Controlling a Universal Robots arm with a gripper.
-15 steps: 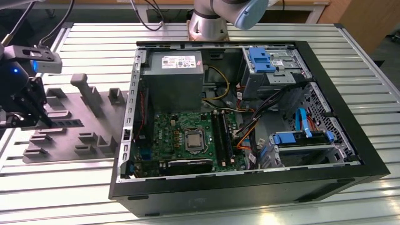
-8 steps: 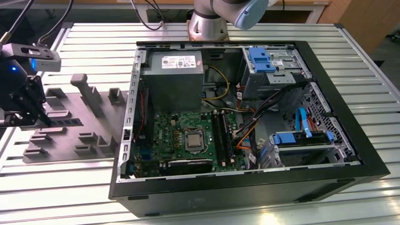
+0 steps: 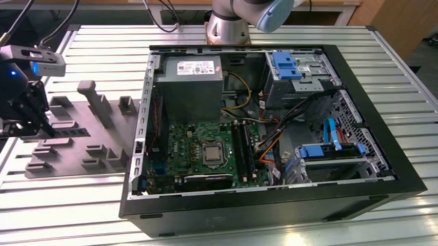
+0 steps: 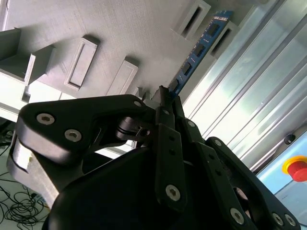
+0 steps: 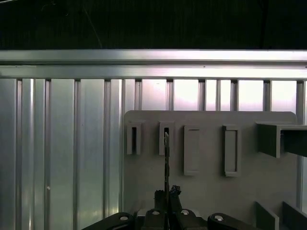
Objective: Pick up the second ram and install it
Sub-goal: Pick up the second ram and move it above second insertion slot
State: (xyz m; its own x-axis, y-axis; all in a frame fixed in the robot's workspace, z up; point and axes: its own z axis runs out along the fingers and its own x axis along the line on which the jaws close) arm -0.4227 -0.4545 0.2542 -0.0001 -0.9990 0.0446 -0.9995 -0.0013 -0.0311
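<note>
The second ram (image 4: 199,48) is a narrow blue-green stick with small black chips. My gripper (image 4: 165,98) is shut on one end of it, and the stick juts out past the fingertips. It hangs at the grey tray (image 3: 75,169) on the exterior view's left, where the ram (image 3: 71,131) shows as a thin dark grey strip beside my gripper (image 3: 38,128). The first wrist view shows the ram (image 5: 166,158) edge-on, rising from my gripper (image 5: 167,194) and lined up with one of the tray's slots (image 5: 166,139). I cannot tell whether it touches the tray.
An open black computer case (image 3: 274,205) lies on the slatted metal table (image 3: 68,215), to the exterior view's right of the tray. Inside are a green motherboard (image 3: 205,148) with dark memory slots (image 3: 241,148), a grey power supply (image 3: 188,87), cables and blue drive brackets (image 3: 329,151). Raised blocks (image 3: 92,97) stand on the tray.
</note>
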